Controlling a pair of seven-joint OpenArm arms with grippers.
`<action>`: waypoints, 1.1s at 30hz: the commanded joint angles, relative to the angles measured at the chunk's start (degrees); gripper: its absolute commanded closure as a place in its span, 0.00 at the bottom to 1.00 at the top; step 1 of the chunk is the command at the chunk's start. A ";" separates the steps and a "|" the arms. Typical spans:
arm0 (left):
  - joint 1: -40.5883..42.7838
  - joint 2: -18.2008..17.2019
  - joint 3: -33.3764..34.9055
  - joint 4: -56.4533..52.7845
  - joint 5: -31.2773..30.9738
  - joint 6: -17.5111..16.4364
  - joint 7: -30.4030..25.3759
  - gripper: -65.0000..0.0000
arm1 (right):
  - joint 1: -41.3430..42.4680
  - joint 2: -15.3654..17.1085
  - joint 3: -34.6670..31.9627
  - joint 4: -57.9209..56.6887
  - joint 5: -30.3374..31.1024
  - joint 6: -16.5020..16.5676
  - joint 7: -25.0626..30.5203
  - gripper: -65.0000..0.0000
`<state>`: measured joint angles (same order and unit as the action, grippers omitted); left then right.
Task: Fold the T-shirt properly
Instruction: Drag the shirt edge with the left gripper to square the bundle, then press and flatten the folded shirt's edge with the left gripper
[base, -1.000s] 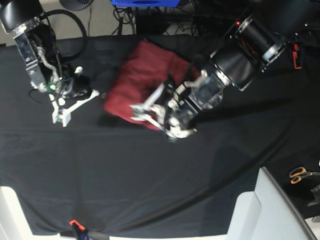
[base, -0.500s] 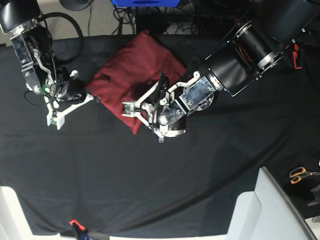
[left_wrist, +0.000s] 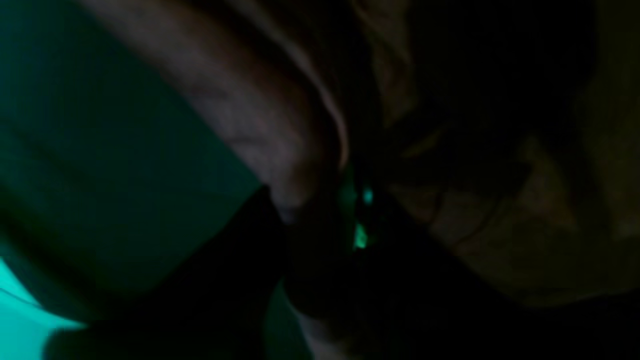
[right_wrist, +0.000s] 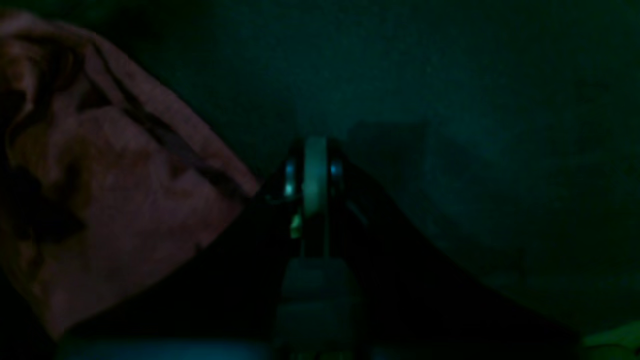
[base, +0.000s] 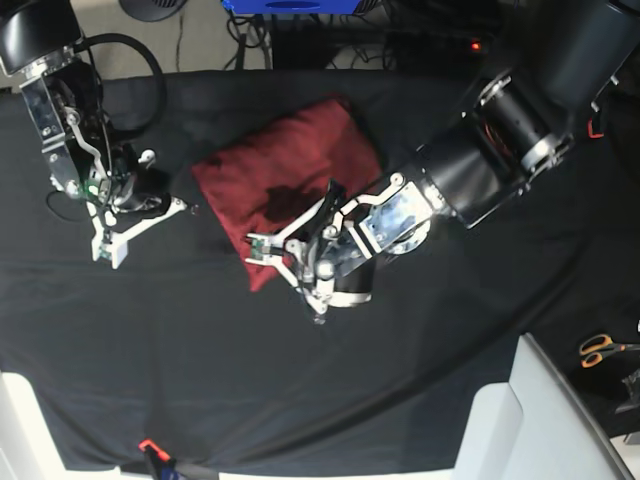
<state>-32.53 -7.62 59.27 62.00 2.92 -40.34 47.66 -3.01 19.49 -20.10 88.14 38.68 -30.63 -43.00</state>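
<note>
While already gathered into a compact folded bundle, T-shirt (base: 280, 185) lying mid-table on black cover (base: 300, 400); left gripper (base: 258, 247) pinching its near edge, right gripper (base: 108, 245) closed empty alongside; only final squaring apparently left.

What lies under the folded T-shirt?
The T-shirt lies on the black table cover. Whether anything is hidden beneath it cannot be seen. The left gripper sits over its near edge.

Plain maroon T-shirt (base: 290, 170) on black table cover (base: 300, 380).
</note>
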 joint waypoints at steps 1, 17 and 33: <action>-1.71 0.36 0.91 -0.41 0.03 0.34 -0.23 1.00 | 1.03 0.34 0.36 0.17 -0.04 0.00 0.59 1.00; -7.07 7.13 3.81 -12.02 0.47 0.34 -13.24 1.00 | 2.96 0.16 0.45 -2.73 -0.04 -0.09 0.76 1.00; -7.16 8.63 7.24 -14.04 0.03 0.34 -14.91 1.00 | 3.05 -0.63 3.88 -2.73 -0.04 -0.09 0.59 1.00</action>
<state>-37.98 0.21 66.94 47.33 3.22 -40.36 33.56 -0.84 18.44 -16.49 84.60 38.72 -30.87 -43.05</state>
